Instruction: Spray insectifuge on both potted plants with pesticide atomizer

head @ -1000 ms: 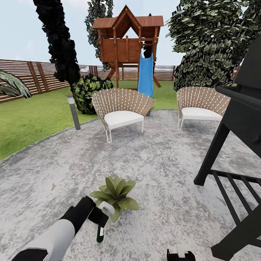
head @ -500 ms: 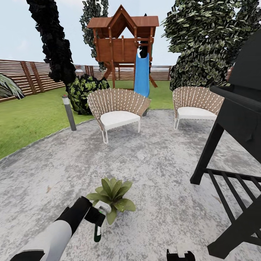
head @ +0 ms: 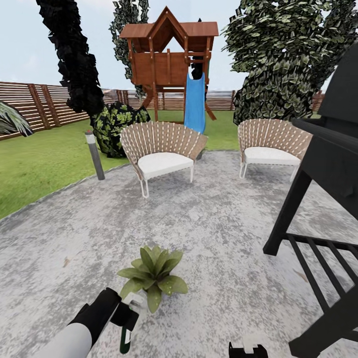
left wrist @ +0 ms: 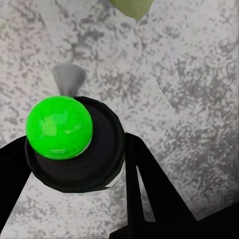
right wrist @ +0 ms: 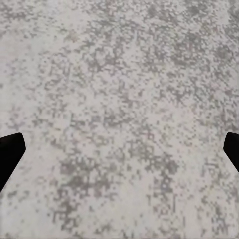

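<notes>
At the far left of the head view a wooden slat fence (head: pixel 30 102) ran behind the lawn (head: pixel 35 169), with a dark, scaly trunk (head: pixel 69 54) rising in front of it. A short grey post (head: pixel 94 154) stood at the edge of the stone patio (head: pixel 209 233), beside a dark leafy bush (head: pixel 117 124).

Low in that view the left arm reached in from the corner, and the left gripper (head: pixel 130 318) had its jaws clamped on the pesticide atomizer (head: pixel 125 339), which hung with its dark green body pointing down over the patio. From the left wrist view the atomizer (left wrist: pixel 74 144) showed as a black round head with a bright green part on it and a grey nozzle tip, a black finger (left wrist: pixel 144 184) pressed against its side.

Just beyond the gripper, one potted plant (head: pixel 153 274) sat on the patio, its leaves near the bottle but apart from it.

Farther back stood a woven chair (head: pixel 161 149) with a white cushion, then a wooden playhouse (head: pixel 169 54) with a blue slide (head: pixel 195 102). A second woven chair (head: pixel 273 144) followed, under a large leafy tree (head: pixel 283 54).

The right gripper (head: pixel 247 348) showed at the lower edge; in the right wrist view its fingertips (right wrist: pixel 10 154) sat at opposite edges, jaws wide apart over bare stone. The black grill (head: pixel 323 209) took up the right side.
</notes>
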Robot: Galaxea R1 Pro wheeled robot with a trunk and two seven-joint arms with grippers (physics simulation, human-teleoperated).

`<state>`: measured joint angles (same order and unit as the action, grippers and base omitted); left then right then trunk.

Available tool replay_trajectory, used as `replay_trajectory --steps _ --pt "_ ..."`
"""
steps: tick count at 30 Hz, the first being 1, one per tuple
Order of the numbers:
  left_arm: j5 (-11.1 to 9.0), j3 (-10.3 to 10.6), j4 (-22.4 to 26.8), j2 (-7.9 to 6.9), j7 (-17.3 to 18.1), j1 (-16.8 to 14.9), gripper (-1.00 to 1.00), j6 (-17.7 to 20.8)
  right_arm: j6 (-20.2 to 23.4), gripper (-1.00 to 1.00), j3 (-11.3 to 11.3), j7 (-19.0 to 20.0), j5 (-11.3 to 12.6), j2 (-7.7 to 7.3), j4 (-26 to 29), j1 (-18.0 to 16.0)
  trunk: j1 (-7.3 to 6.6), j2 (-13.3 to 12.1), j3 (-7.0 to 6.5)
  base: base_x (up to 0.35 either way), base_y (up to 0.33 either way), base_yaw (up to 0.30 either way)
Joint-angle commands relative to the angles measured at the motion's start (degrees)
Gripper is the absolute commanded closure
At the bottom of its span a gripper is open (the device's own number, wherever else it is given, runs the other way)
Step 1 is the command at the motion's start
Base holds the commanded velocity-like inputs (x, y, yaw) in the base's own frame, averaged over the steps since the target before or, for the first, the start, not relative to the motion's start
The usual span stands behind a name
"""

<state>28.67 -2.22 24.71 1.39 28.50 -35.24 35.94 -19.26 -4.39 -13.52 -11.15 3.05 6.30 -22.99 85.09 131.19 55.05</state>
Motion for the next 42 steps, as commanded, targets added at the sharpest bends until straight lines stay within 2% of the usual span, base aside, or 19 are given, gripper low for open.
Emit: replay_trajectory --steps 1,6,12,24,27,29,31,42 --pt "0.17 -0.22 0.14 0.04 0.44 -0.01 1.00 0.19 -0.16 -1.00 -0.45 -0.19 -0.59 0.03 -0.05 -0.04 0.00 0.02 0.05 0.027 0.016 0.000" --pt "-0.58 -0.09 0.16 0.06 0.49 -0.01 1.00 0.18 -0.16 -1.00 -0.48 -0.19 -0.60 0.03 -0.06 -0.04 0.00 0.02 0.05 0.018 0.004 0.000" --pt "-0.63 -0.13 0.17 0.20 0.50 -0.01 1.00 0.18 -0.16 -1.00 -0.47 -0.19 -0.59 0.03 -0.06 -0.04 0.00 0.02 0.05 0.186 0.000 0.000" --pt "-0.60 -0.25 0.17 -0.04 0.48 -0.01 1.00 0.18 -0.16 -1.00 -0.53 -0.28 -0.54 0.03 -0.01 -0.04 0.00 0.02 0.05 -0.019 0.025 -0.019" --pt "-0.62 -1.18 0.17 -0.07 0.47 -0.01 1.00 0.14 -0.16 -1.00 -0.50 -0.28 -0.54 0.05 0.02 -0.04 0.00 0.02 0.05 -0.207 0.206 -0.210" --pt "-0.57 -3.22 0.17 -0.07 0.44 -0.01 1.00 0.00 -0.16 -1.00 -0.50 -0.26 -0.54 0.03 0.03 -0.04 0.00 0.02 0.05 -0.097 0.274 -0.059" --pt "-0.55 -3.75 0.17 -0.08 0.43 -0.01 1.00 -0.05 -0.16 -1.00 -0.51 -0.22 -0.54 0.03 0.03 -0.04 0.00 0.02 0.05 -0.034 0.295 -0.021" --pt "-0.38 -3.51 0.09 0.28 0.42 -0.01 1.00 -0.08 -0.16 -1.00 -0.52 -0.30 -0.54 0.03 0.03 -0.04 0.00 0.02 0.05 -0.003 0.245 -0.002"
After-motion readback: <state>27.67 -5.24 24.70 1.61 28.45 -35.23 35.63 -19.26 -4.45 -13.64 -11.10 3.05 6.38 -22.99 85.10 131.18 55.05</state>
